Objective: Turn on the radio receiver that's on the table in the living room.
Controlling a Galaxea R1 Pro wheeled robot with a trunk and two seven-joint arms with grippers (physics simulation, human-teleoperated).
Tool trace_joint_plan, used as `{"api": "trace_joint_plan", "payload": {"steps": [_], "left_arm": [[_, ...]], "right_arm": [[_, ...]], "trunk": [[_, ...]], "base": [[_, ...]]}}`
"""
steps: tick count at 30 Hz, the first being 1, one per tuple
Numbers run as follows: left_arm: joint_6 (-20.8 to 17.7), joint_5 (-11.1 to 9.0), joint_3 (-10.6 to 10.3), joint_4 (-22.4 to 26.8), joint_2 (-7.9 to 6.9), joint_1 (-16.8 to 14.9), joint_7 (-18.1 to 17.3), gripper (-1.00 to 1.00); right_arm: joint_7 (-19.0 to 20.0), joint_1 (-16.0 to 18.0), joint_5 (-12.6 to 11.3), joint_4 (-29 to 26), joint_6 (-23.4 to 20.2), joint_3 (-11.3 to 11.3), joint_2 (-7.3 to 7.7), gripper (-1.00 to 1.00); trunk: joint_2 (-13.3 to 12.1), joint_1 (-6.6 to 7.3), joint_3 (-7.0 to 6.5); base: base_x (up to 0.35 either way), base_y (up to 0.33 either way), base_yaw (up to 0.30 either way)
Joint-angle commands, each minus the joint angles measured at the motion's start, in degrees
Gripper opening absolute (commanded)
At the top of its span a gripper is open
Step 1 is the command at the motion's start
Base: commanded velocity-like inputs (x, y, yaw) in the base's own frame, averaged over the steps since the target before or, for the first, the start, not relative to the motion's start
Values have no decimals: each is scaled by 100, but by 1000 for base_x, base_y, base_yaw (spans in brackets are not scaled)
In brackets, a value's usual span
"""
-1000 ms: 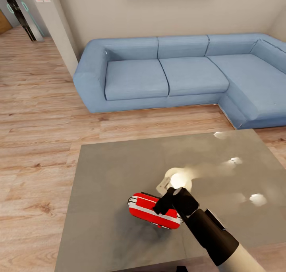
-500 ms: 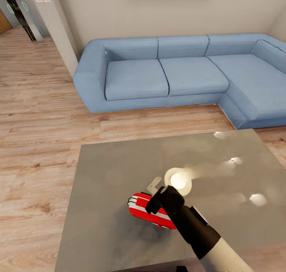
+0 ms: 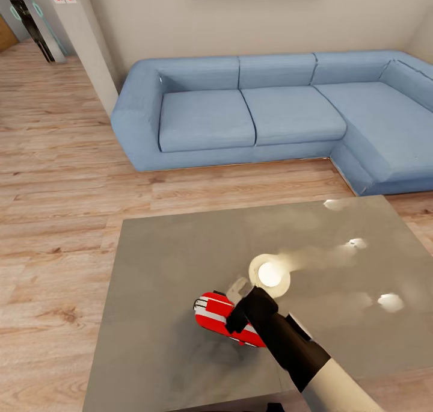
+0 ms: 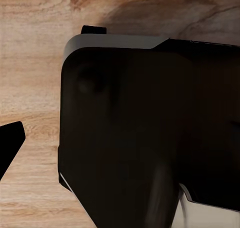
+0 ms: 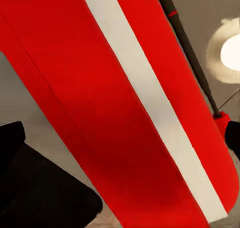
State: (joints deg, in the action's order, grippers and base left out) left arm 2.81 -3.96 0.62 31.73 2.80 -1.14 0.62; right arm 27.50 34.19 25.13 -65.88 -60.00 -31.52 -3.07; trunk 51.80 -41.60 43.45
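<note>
Item: radio receiver [image 3: 216, 317], one, red rounded box with a white edge band and a thin black wire handle [image 5: 192, 53]; lying on its side on the near half of the table [image 3: 168, 261], glossy grey top, with the blue sofa [image 3: 258, 114] well beyond on the far side. Handling, by judgement: small, rigid shell, probably light enough to skid on the slick top if pushed sideways, so any press should come straight down; best hold would be across the two broad red faces or by the wire handle, though switching on likely calls for a touch and no lift. Dial not seen from any angle here. Tool: right gripper [image 3: 236, 317], dark, at the end of a black and white arm reaching in from the near right; it sits directly over the right end of the receiver, at or just above its upper face, contact not certain. The right wrist view looks close onto the red shell and white band, dark finger parts at the edges. Jaw opening: cannot tell. Left gripper [image 4: 10, 145]: opening likewise cannot be told.
</note>
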Motion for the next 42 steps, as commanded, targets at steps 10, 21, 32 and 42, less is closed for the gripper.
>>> {"api": "trace_joint_plan", "payload": {"steps": [10,21,32,42], "left_arm": [[0,0,0,0,1,0,0,100],[0,0,0,0,1,0,0,100],[0,0,0,0,1,0,0,100],[0,0,-1,0,1,0,0,100]], "right_arm": [[132,0,8,327,411,38,120,100],[159,0,9,339,469,49,155,100],[156,0,65,346,471,58,149,100],[159,408,115,1266,817,177,114,-100]], "trunk": [[0,0,0],[0,0,0],[0,0,0],[0,0,0]], "base": [[0,0,0],[0,0,0],[0,0,0],[0,0,0]]}}
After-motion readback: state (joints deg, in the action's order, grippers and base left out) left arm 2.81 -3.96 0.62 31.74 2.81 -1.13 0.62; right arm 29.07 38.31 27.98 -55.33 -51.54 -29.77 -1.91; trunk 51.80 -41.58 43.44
